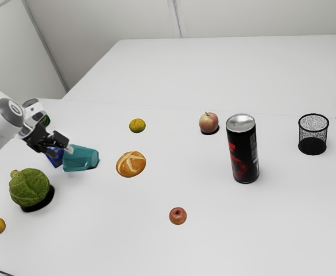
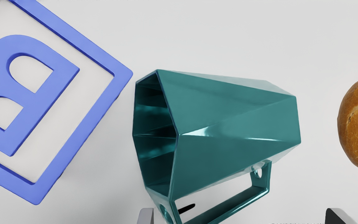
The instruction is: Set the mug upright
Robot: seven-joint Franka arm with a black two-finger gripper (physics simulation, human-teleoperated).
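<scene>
My hand is over at the exterior view's left, its fingers spread wide apart with nothing clamped between them. Near them the teal mug lies on its side on the counter, its open mouth facing the blue letter block and its base toward the bread roll. In my wrist view, the mug's handle is on the side nearest my fingertips. The green cabbage sits close by.

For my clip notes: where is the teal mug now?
Toward the exterior view's left, the teal mug lies on its side on the table, between the blue block and the bread roll.
</scene>
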